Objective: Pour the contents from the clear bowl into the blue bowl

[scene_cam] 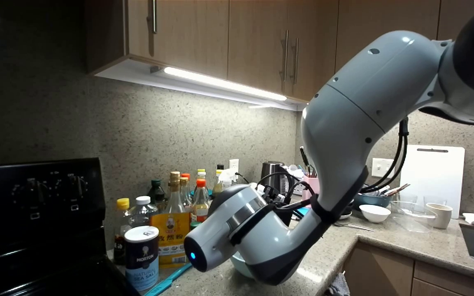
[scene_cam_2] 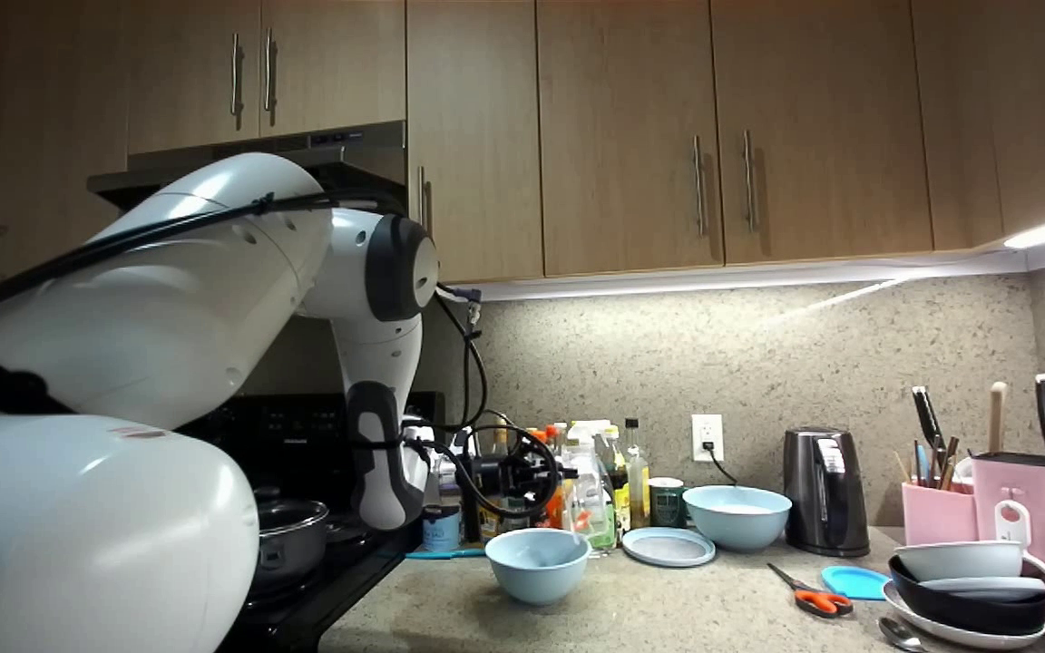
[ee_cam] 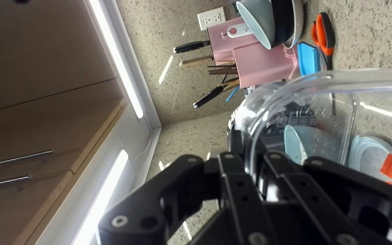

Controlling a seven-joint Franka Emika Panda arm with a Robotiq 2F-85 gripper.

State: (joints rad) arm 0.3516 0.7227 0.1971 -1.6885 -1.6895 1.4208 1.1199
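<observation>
One white, jointed robot arm point(scene_cam_2: 169, 313) is slanting in from nine o'clock in an exterior view, its elbow arching high, its forearm hanging toward six and its wrist pointing toward three. In the wrist view, the black two-fingered gripper point(ee_cam: 250, 153) is sitting nearly closed, pinching the thin edge of the see-through, round-edged clear bowl point(ee_cam: 320, 103). Toward six o'clock from the gripper in an exterior view, the round, opaque light-blue bowl point(scene_cam_2: 536, 573) is resting on the speckled stone counter point(scene_cam_2: 668, 603). Between two and three o'clock from it, a second light-blue bowl point(scene_cam_2: 737, 521) is standing beside a dark, glossy kettle point(scene_cam_2: 822, 499).
</observation>
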